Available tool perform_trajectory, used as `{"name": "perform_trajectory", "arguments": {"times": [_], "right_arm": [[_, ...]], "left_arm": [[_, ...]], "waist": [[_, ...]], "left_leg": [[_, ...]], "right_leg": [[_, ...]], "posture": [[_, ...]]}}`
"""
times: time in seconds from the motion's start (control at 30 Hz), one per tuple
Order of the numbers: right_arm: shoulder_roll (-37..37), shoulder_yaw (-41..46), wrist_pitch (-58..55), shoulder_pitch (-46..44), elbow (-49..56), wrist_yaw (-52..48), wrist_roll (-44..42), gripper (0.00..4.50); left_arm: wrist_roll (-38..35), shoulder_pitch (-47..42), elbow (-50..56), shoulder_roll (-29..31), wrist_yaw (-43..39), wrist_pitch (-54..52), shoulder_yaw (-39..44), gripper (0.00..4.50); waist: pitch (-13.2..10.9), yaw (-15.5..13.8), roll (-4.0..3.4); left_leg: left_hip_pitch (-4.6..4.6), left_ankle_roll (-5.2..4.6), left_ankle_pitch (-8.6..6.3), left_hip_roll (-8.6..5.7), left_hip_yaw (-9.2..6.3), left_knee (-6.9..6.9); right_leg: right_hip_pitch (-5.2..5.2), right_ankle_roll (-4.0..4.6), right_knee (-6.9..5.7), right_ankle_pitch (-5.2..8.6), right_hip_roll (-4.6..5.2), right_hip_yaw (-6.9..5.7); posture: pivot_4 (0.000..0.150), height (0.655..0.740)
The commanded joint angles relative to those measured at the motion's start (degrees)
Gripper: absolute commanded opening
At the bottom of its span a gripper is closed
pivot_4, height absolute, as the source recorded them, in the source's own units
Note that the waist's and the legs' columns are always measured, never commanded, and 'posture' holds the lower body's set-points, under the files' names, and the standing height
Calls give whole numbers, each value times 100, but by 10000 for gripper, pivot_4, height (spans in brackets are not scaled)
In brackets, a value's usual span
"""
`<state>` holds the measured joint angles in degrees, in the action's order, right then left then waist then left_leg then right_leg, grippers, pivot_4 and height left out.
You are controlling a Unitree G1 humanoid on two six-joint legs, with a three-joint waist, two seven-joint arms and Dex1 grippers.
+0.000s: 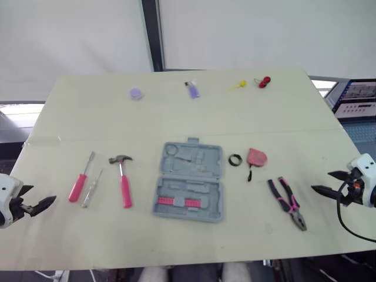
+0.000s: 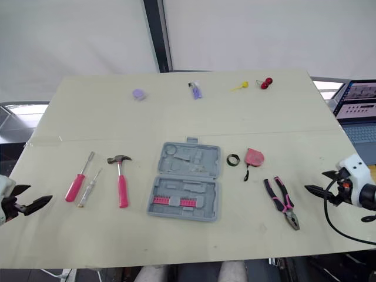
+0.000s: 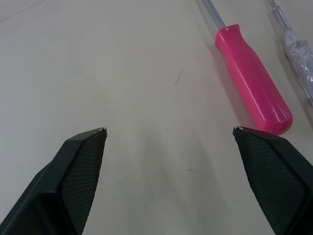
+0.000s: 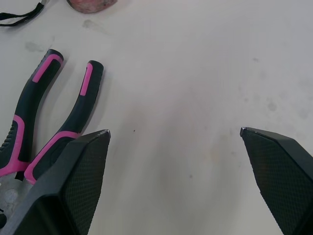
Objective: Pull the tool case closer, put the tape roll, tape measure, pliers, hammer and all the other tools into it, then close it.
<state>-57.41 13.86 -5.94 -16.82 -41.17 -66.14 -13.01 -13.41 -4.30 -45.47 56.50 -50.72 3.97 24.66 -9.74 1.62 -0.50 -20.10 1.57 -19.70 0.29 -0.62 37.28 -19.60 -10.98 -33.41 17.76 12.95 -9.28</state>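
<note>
A grey tool case [image 1: 190, 181] lies open in the middle of the table, a row of pink bits in its near half. Left of it lie a pink-handled hammer [image 1: 123, 178], a pink screwdriver [image 1: 80, 178] and a thin clear-handled screwdriver [image 1: 91, 188]. Right of the case are a small black tape roll [image 1: 235, 160], a pink tape measure [image 1: 255, 157] and pink-and-black pliers [image 1: 288, 202]. My left gripper [image 1: 36, 206] is open at the table's left edge, near the pink screwdriver [image 3: 252, 78]. My right gripper [image 1: 329, 183] is open at the right edge, beside the pliers [image 4: 46, 117].
Along the far edge of the table sit a lilac round thing [image 1: 136, 93], a purple item [image 1: 192, 89], a yellow piece [image 1: 237, 86] and a red piece [image 1: 264, 81]. A laptop [image 1: 359, 100] stands off the table's right side.
</note>
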Motion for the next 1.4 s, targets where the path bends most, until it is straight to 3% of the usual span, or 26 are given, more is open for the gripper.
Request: {"name": "perform_trajectory", "arguments": {"times": [0.03,0.4,0.53,0.73,0.8,0.9,1.07,1.13,1.17,1.4], "right_arm": [[-6,43,127,-38,-100,-50,-10,45000],[73,190,44,-103,5,-70,-211,45000],[231,410,-676,15,1030,-108,-765,45000],[615,339,-1657,381,2956,282,-1251,45000],[850,180,-1937,438,3594,491,-1376,45000],[1173,-183,-2056,484,4238,715,-1266,36660],[1652,-940,-2073,435,4817,1153,-894,12216],[1777,-1335,-1973,371,4794,1364,-510,2164],[1833,-1516,-1929,322,4739,1475,-318,972],[2141,-2061,-2188,38,4823,1846,103,972]], "left_arm": [[-48,-20,11,66,28,98,108,44375],[-92,-70,213,111,-51,-6,97,44375],[-611,-98,1168,-27,-439,-848,139,44375],[-909,-339,2819,-459,-323,-1761,-280,44375],[-731,-566,3296,-580,-262,-1991,-748,36226],[-472,-1056,3806,-880,-206,-2255,-1526,23296],[-274,-1794,3927,-1395,-251,-2580,-2354,0],[-75,-1955,3797,-1545,-323,-2566,-2712,0],[69,-2021,3718,-1607,-346,-2478,-2884,0],[516,-2291,3183,-1927,-437,-2203,-3425,0]], "waist": [[0,1,0],[0,8,0],[0,-5,0],[1,-15,2],[2,-27,3],[2,-68,3],[2,-122,3],[2,-126,3],[2,-130,3],[2,-140,4]], "left_leg": [[0,0,0,0,0,0],[2,0,0,1,10,9],[0,0,0,6,9,11],[-1,1,0,9,7,17],[-1,2,-1,16,7,19],[-6,9,-5,29,6,37],[-10,14,-15,33,6,55],[-11,14,-15,34,6,55],[-10,14,-15,34,6,56],[-18,14,-15,35,8,62]], "right_leg": [[0,0,0,0,0,0],[1,0,-2,0,0,9],[-1,1,-5,0,-2,9],[0,1,-10,-1,-6,10],[0,2,-11,-1,-14,10],[-1,3,-14,-2,-29,12],[-4,4,-20,-3,-38,16],[-6,4,-20,-3,-40,16],[-5,4,-20,-3,-40,16],[-11,5,-19,-2,-42,16]], "posture": [[1500,7400],[1500,7400],[1500,7400],[1500,7400],[1500,7400],[1500,7400],[1500,7400],[1500,7400],[1500,7400],[1500,7400]]}}
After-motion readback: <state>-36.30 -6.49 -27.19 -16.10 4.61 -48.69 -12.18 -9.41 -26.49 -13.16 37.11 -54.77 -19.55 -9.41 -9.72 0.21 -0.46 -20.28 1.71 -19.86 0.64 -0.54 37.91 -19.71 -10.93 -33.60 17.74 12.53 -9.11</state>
